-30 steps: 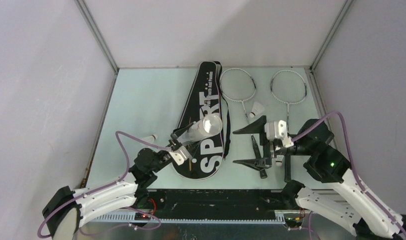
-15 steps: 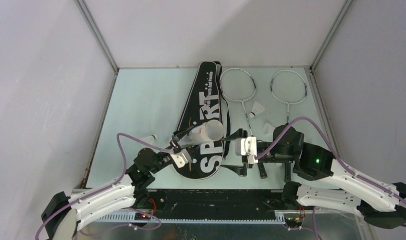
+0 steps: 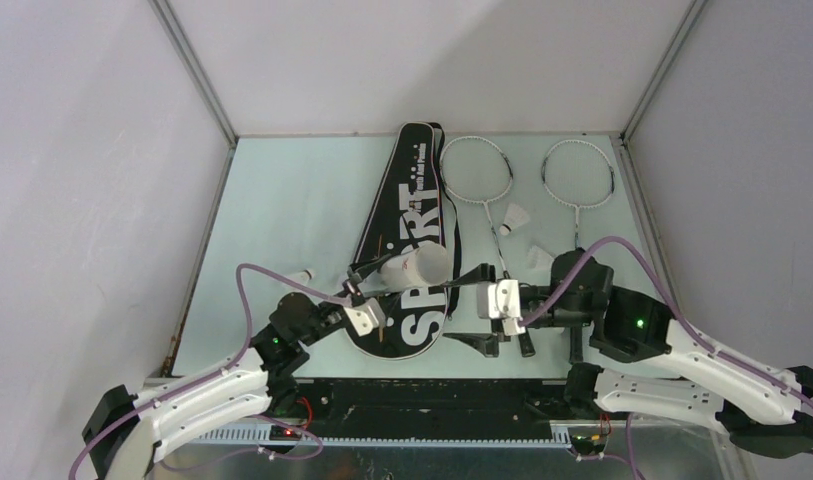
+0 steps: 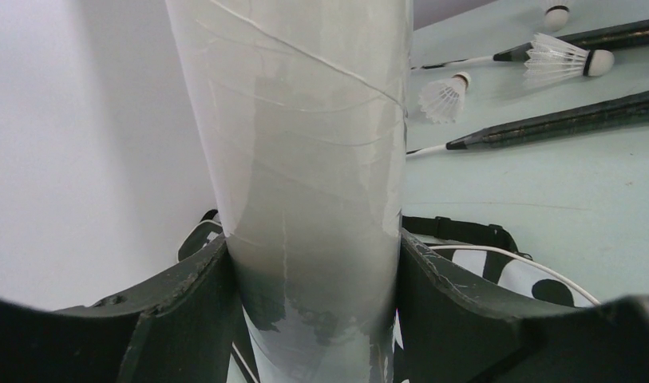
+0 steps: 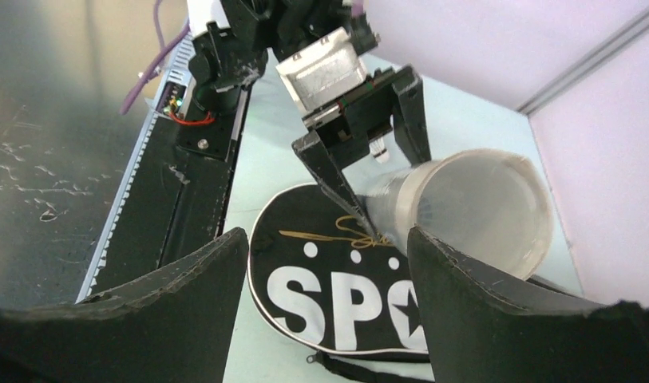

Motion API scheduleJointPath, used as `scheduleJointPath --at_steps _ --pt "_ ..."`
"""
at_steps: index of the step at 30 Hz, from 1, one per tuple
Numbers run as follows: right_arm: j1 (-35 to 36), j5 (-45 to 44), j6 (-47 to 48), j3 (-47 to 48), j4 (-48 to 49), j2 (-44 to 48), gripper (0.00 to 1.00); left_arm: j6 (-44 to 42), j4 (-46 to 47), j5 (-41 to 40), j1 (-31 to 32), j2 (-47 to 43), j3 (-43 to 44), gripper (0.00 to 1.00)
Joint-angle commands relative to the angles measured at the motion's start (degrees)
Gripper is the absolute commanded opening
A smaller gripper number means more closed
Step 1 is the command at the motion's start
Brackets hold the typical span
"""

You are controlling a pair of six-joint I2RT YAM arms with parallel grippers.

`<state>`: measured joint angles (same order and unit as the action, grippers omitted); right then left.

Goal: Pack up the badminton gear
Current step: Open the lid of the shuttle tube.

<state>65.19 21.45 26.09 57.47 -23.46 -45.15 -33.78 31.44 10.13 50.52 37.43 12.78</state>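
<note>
The pale green bench (image 3: 282, 200) carries a black bag (image 3: 414, 190) lettered "SPORT", lying lengthwise down its middle with the wide end nearest the arms. To the right of the bag lie the two silver-framed rackets (image 3: 475, 168), heads toward the far wall; their black handles run under the right arm.

The white tube (image 3: 417, 264) is tilted over the bag's lettered end. The left gripper (image 3: 374, 277) has its jaws clamped on the tube (image 4: 305, 159) near its lower end, one dark finger pressed against each side. The tube's lidded end (image 5: 480, 207) points toward the right gripper (image 3: 470, 308), which sits just beside it over the bag's right edge. The right gripper's jaws stand apart with nothing between them.

A shuttlecock (image 3: 520, 215) lies between the two racket shafts. A second shuttlecock (image 3: 538, 257) lies near the right arm, and a third shuttlecock (image 3: 304, 275) lies on the bench left of the bag.
</note>
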Motion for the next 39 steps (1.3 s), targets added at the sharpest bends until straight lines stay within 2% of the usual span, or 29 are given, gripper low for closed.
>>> scheduleJointPath --at_steps 1,5,15,21,27,35,39 --pt "0.23 5.86 1.92 2.37 2.13 3.96 0.76 -1.97 -3.25 2.22 0.44 -0.21 1.75 0.54" --pt "0.29 7.26 1.80 2.36 2.30 5.57 0.76 -2.02 -3.62 2.85 0.43 -0.05 1.90 0.54" --pt "0.20 -0.15 0.73 2.37 5.25 -0.22 0.73 -2.86 -5.60 3.70 0.46 -1.32 2.07 0.55" --pt "0.20 -0.42 -1.75 2.33 3.87 -1.08 0.57 -3.36 -5.37 2.78 0.49 -1.36 2.01 0.55" --pt "0.20 -1.21 -2.05 2.38 2.37 -2.29 0.24 -3.56 -4.44 2.36 0.47 -1.31 1.61 0.56" --pt "0.20 -3.10 -2.96 2.34 1.89 -3.37 0.27 -3.73 -4.86 1.69 0.50 -1.92 1.89 0.56" --pt "0.21 -3.72 -2.89 2.34 1.56 -3.91 0.25 -3.75 -4.97 1.86 0.49 -2.30 1.81 0.55"
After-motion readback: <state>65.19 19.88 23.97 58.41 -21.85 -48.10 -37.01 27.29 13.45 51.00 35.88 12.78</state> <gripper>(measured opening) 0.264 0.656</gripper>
